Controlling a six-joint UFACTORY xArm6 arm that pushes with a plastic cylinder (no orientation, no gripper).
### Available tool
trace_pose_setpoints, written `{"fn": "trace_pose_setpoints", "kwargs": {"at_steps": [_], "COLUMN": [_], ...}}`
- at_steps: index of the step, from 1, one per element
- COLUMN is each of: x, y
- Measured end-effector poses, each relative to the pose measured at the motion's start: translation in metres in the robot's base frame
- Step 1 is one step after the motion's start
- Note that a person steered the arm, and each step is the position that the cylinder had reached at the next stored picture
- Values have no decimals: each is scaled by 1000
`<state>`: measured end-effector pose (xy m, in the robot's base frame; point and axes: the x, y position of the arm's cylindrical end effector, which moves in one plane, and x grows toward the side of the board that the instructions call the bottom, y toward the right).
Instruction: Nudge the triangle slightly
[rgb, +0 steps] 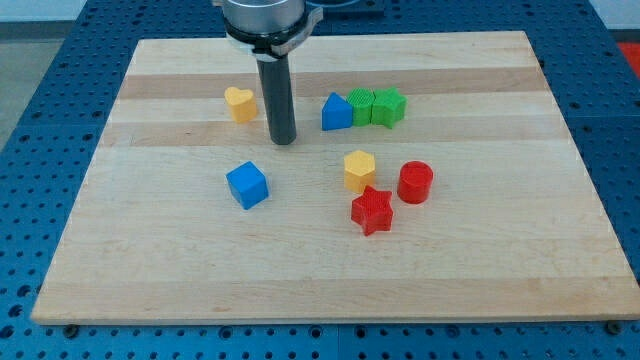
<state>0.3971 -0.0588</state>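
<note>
A blue triangle block (337, 112) lies near the board's upper middle, touching a green block (361, 105) on its right. My tip (283, 139) rests on the board to the left of the blue triangle, with a gap between them. A yellow heart block (240, 103) lies just left of the rod.
A second green block (389, 107) sits right of the first. A blue cube (247, 185) lies below the tip. A yellow hexagon (359, 170), red cylinder (415, 182) and red star (372, 210) cluster at lower right. The wooden board (150, 260) ends at blue pegboard.
</note>
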Motion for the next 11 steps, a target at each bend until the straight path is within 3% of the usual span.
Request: {"fn": "trace_pose_setpoints", "kwargs": {"at_steps": [11], "x": [-11], "y": [50]}}
